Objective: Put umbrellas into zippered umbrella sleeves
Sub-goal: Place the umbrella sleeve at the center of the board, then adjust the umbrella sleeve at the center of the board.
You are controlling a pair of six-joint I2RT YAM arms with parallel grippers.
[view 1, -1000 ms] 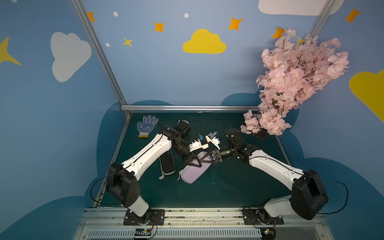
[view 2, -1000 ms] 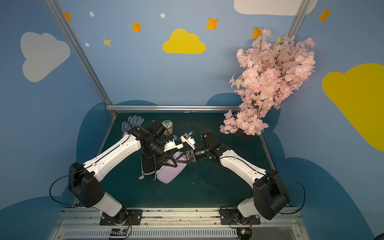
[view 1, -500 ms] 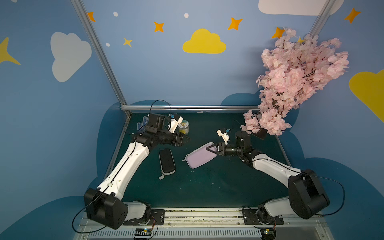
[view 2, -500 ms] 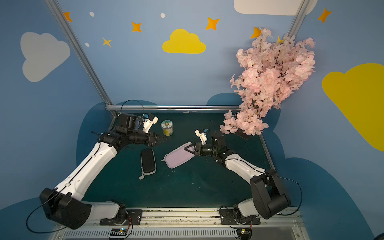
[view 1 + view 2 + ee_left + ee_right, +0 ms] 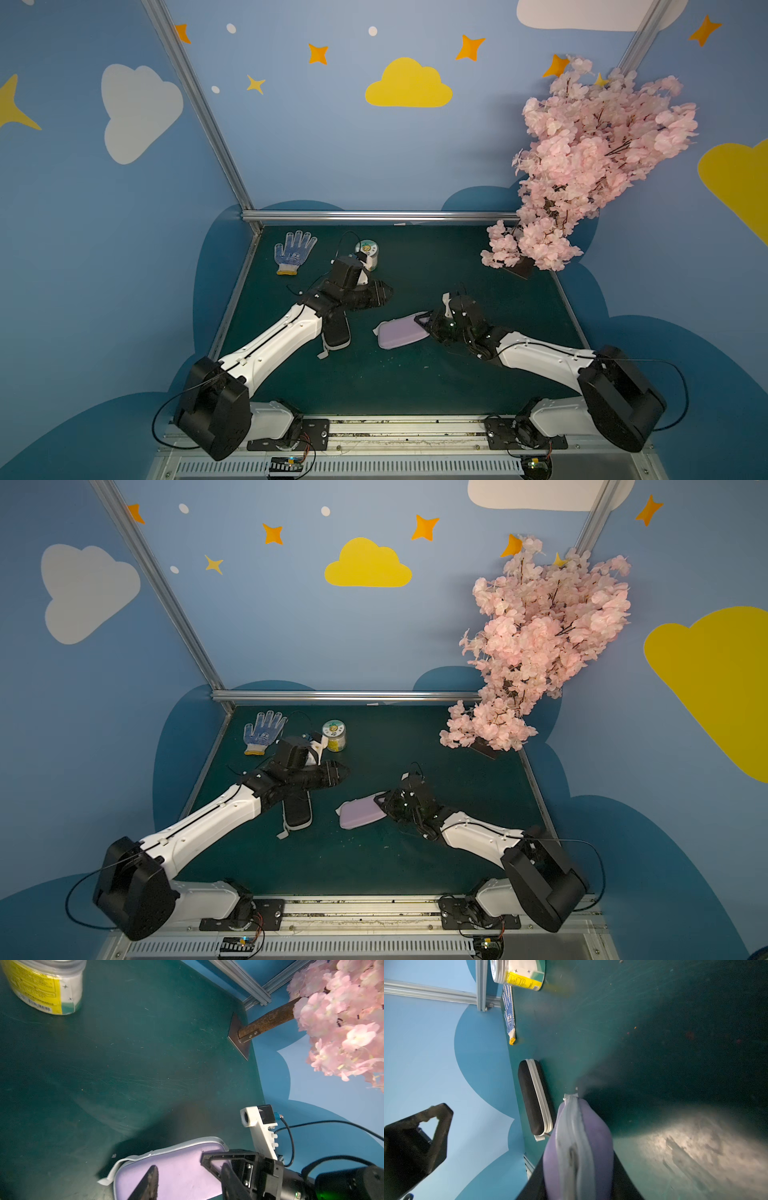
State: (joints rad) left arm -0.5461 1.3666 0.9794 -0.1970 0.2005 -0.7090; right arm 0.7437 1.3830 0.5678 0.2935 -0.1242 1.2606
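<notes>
Right jaws: your right gripper (image 5: 426, 323) is clamping one end of the lilac oblong round-cornered zip sleeve (image 5: 399, 337), one jaw pressing on each shell face.
Lilac sleeve: it is sticking straight out ahead of the right jaws; in the right wrist view its pale grey zip band (image 5: 572, 1126) is facing the camera and looking closed.
Lilac strap: the grey pull strap (image 5: 108, 1176) is hanging off the end farthest from the right jaws; you cannot tell whether that end is touching the dark green table mat (image 5: 415, 386).
Left jaws: your left gripper (image 5: 380, 293) is standing partway open and gripping nothing; its two dark fingers (image 5: 150, 1180) are showing apart in the left wrist view.
Left jaws vs sleeve: they are hovering near the lilac sleeve, whose top shell is showing in the gap between them, and pointing toward the right gripper.
Black sleeve: the black-shelled oblong zip sleeve (image 5: 337, 334) is lying flat on the mat to the left of the left jaws, partly under the left forearm, its pale zip band (image 5: 542, 1095) looking closed.
Black strap: its grey strap (image 5: 324, 353) is trailing from the end farthest from the left jaws.
Behind left jaws: a blue-dotted white glove (image 5: 294, 251) and a small yellow-labelled jar (image 5: 368, 254) are sitting there.
Beyond right jaws: a pink blossom branch (image 5: 590, 166) is standing well apart.
</notes>
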